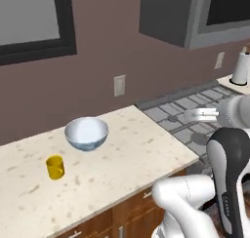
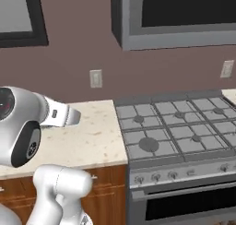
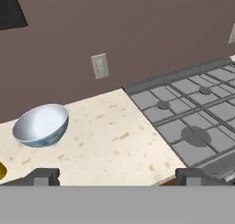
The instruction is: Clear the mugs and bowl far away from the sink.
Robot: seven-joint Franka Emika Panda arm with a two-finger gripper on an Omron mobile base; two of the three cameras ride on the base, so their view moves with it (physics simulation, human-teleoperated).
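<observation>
The pale blue-white bowl [image 1: 86, 133] stands upright on the beige counter [image 1: 132, 149], and it also appears at the left of the hand view as the bowl [image 3: 41, 125]. The yellow mug [image 1: 55, 167] stands in front of it and a little to its left; only a sliver of this mug [image 3: 1, 170] reaches the hand view's left edge. My gripper [image 3: 118, 176] is open, fingertips [image 3: 43, 176] far apart with nothing between them. It hovers above the counter's front edge, right of the bowl and apart from it. The dark maroon mugs and the sink are out of view.
A grey gas stove [image 2: 179, 127] adjoins the counter on the right, with an oven front below. A wall outlet [image 1: 119, 85] sits behind the counter. A paper towel roll [image 1: 240, 69] stands far right. A dark hood or cabinet [image 1: 171, 12] hangs overhead.
</observation>
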